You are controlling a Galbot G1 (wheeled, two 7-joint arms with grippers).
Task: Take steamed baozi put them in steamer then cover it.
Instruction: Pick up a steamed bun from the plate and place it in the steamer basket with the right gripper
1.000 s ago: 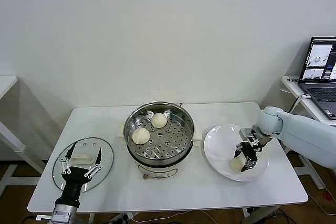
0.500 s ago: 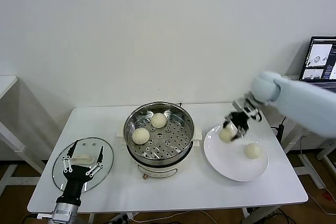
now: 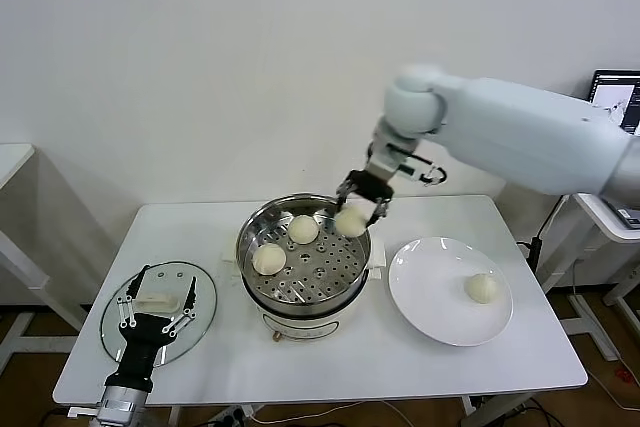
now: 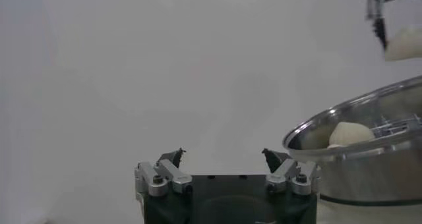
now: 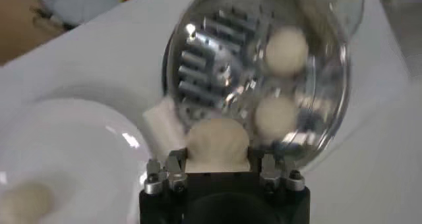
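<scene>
2 steamed baozi [image 3: 269, 259] already sit on the perforated tray inside the steamer [image 3: 303, 292], and a 3rd [image 3: 350, 222] is clamped between the closed-down fingers of the right gripper [image 3: 361, 204], hanging above the pot's far right rim. A 4th bun [image 3: 482, 288] waits alone on the white plate [image 3: 420, 297]. The step in hand is carrying bun number 3 to the tray; the next move likely calls for lowering it onto a bare patch of tray, apart from the 2 buns already there, then spreading the fingers and lifting away. The left gripper [image 3: 154, 313] is spread wide and holds nothing, hovering over the cover [image 3: 195, 315], which lies flat at the table's left end.
</scene>
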